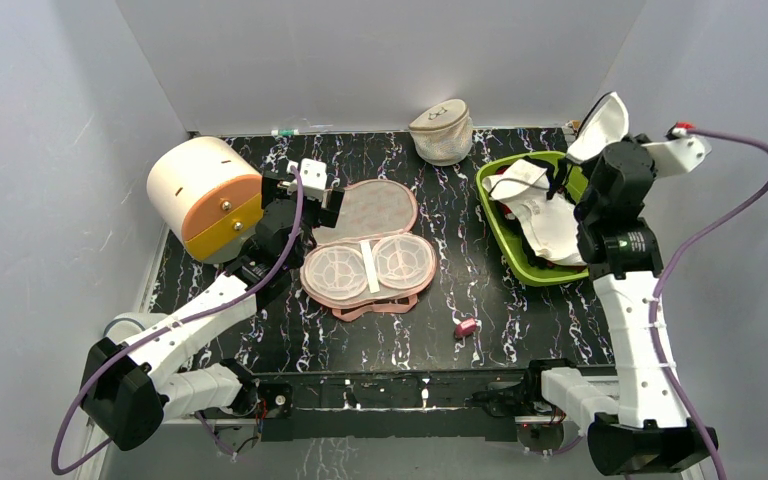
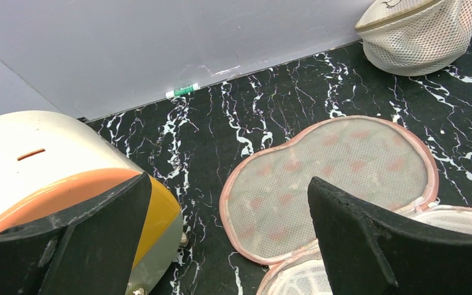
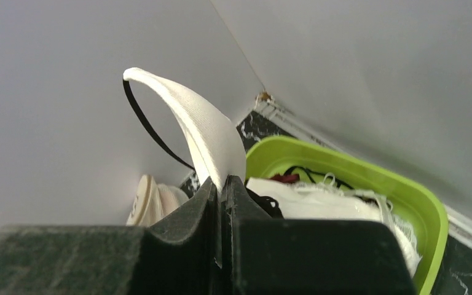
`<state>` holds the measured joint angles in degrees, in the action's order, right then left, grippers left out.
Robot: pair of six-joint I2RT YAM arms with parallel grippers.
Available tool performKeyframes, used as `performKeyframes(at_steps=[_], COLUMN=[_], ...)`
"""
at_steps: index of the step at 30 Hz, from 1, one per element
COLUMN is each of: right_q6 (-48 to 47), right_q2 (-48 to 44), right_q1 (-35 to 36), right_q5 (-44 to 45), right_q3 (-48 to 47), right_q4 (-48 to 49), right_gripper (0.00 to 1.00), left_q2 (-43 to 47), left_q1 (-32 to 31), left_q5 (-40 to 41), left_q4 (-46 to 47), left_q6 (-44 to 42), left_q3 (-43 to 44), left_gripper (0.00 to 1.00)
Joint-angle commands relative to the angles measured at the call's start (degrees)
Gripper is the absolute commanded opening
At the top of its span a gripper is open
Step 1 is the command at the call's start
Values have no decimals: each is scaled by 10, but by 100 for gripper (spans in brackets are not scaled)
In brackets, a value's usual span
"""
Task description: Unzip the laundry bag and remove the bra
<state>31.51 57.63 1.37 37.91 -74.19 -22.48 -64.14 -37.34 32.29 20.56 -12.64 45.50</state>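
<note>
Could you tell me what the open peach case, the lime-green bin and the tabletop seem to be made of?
Open peach peanut-shaped laundry case: soft fabric with pink trim and white mesh lining; the weave shows through.
Lime-green bin: probably moulded plastic, smooth with rounded rim.
Black tabletop: marble-look surface with white veins, likely printed.

The laundry bag (image 2: 332,178) is lined with fine mesh cloth and trimmed in pink fabric, the bra (image 3: 212,138) is formed of soft, matt padded cloth, and the tray (image 3: 375,178) is moulded in smooth, glossy green plastic.
</note>
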Motion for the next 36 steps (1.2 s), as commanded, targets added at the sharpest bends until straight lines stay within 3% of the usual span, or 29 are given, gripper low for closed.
performKeyframes(at_steps=[1,12,15,25,28,31,36], right_q6=[70,168,162,170,183,178,177], right_q2=[-26,-20,-13,24,29,25,19], right_q1=[-2,-8,-32,-99,-124,-128,-128], right_q5=[-63,-37,-78,-120,-147,-138,-87], right_q3=[68,218,248,324,357,360,317], right_q4=[-15,52,105,132,136,121,44], right_gripper=[0,0,0,0,15,41,59], left_q2=[14,7,5,8,11,12,14], left_q1=[-3,-3,-3,-3,-3,-3,-3], left_q5=[-5,-2,-3,-2,-3,-4,-5], left_q4=[1,2,1,-1,-2,-2,-4], left_q6=[13,13,14,13,14,16,18], left_q3=[24,22,23,25,26,25,27], left_gripper=[98,98,98,99,98,98,98])
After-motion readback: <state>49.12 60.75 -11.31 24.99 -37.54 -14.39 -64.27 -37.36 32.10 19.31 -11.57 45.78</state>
